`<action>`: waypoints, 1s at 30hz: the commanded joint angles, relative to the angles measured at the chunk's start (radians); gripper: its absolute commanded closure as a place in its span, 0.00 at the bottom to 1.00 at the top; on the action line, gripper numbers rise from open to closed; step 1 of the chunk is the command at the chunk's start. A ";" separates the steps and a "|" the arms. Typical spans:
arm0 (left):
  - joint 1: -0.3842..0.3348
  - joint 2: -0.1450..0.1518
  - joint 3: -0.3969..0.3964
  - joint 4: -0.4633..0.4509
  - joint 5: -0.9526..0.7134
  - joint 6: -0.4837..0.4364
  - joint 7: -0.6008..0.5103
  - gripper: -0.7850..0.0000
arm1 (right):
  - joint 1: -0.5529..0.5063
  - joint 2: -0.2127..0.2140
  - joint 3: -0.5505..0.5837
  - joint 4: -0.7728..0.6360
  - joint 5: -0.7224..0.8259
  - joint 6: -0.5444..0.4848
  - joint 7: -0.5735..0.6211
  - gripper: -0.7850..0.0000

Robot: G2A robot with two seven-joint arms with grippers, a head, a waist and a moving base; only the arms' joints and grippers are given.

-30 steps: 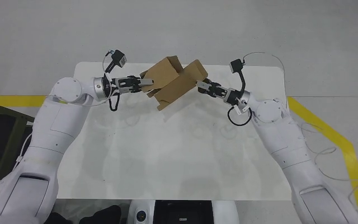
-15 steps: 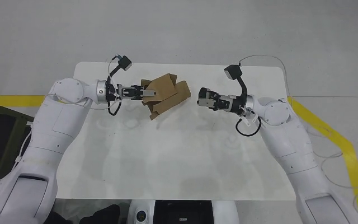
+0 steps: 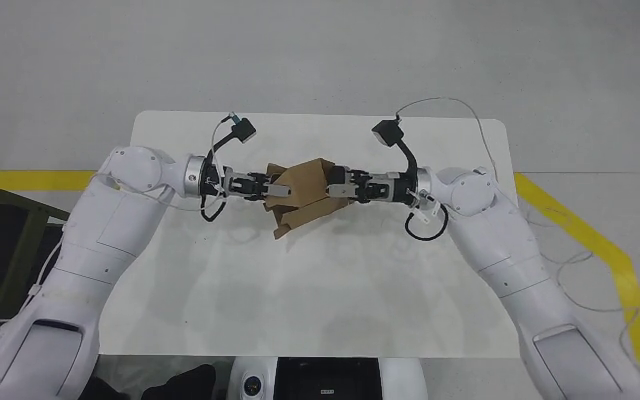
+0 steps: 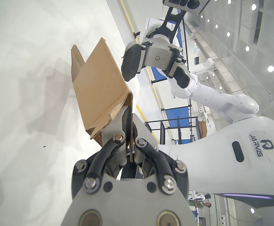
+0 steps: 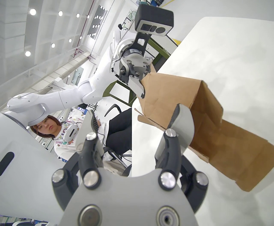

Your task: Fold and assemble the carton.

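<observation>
"Bright in here. Those round ceiling lamps [image 5: 32,11] pour light down evenly."

"Aye, the tabletop [image 3: 300,290] is washed nearly white, with a soft sheen out beyond the left pincer [image 4: 127,122]."

"Shadows are faint, though. The carton [image 4: 98,85] throws only a pale grey patch on the tabletop past that pincer."

"From the wrist cameras everything bows. Straight lines curve towards the edges, and far behind the right pincer [image 5: 136,111] the lamps flare as white dots."
</observation>
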 commanded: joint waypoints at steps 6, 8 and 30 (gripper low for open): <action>0.006 0.019 0.009 -0.008 -0.040 0.005 -0.005 1.00 | 0.022 -0.010 -0.027 0.045 -0.018 0.020 -0.010 0.21; 0.006 0.023 0.014 -0.005 -0.044 0.003 -0.003 1.00 | 0.027 -0.013 -0.036 0.052 -0.015 0.020 -0.011 0.22; -0.016 0.049 0.082 -0.018 -0.086 -0.012 0.012 1.00 | 0.070 -0.057 -0.105 0.171 0.102 0.012 0.033 0.47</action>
